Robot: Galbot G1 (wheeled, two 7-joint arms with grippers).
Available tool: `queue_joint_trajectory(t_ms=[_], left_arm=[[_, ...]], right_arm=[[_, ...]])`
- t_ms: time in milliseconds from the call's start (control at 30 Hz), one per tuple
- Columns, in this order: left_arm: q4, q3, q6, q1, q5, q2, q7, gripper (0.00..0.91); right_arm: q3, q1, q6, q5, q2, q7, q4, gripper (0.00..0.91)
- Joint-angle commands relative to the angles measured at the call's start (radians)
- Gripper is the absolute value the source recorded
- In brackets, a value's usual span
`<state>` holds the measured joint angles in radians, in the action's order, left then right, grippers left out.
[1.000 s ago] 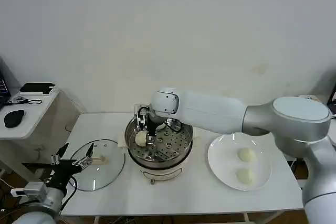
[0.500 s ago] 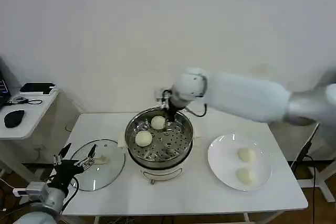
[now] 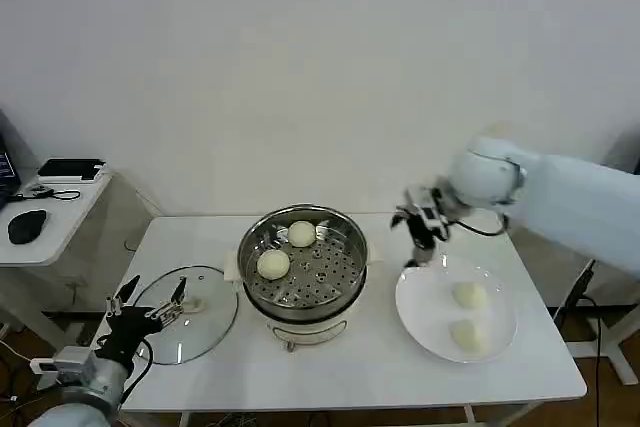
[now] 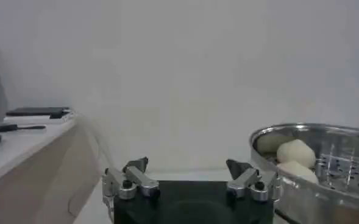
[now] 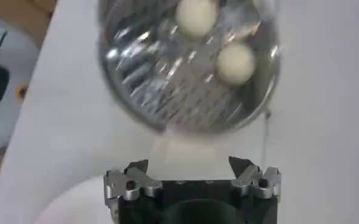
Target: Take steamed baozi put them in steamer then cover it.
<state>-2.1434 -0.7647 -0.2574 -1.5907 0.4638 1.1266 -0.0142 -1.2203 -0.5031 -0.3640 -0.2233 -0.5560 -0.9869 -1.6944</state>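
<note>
Two round cream-white steamed baozi (image 3: 287,249) sit apart on the perforated floor of the steamer (image 3: 304,277), a shiny steel pot on a cream base at the tabletop's middle. Two more lie on the white plate (image 3: 420,325) toward the right edge. The cover (image 3: 185,313), clear glass, lies flat near the left edge.

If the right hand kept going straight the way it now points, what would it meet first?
Probably the near rim of the steamer: the right hand, open and empty, points down toward that edge. Depth is unclear; it might land on the table beside it.
</note>
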Motion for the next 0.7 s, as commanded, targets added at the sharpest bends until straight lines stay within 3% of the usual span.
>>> queue_joint_trajectory(t_ms=[33,200,333,700], left_arm=[[0.01,0.002,0.001,0.001,-0.001,-0.002,-0.001,0.907],[0.017,0.008,0.001,-0.002,-0.005,-0.001,-0.001,0.907],[0.022,0.01,0.001,-0.002,-0.007,-0.003,-0.001,0.907],[0.041,0.011,0.002,-0.001,-0.021,0.002,0.0,0.907]], right_arm=[[0.208,0.32,0.087,0.203,0.277,-0.044,-0.085,0.907],[0.43,0.627,0.094,0.268,0.313,-0.04,-0.075,0.907],[0.538,0.728,0.094,0.291,0.295,-0.033,-0.036,0.907],[0.514,0.74,0.106,0.32,0.169,-0.033,0.107,0.907]])
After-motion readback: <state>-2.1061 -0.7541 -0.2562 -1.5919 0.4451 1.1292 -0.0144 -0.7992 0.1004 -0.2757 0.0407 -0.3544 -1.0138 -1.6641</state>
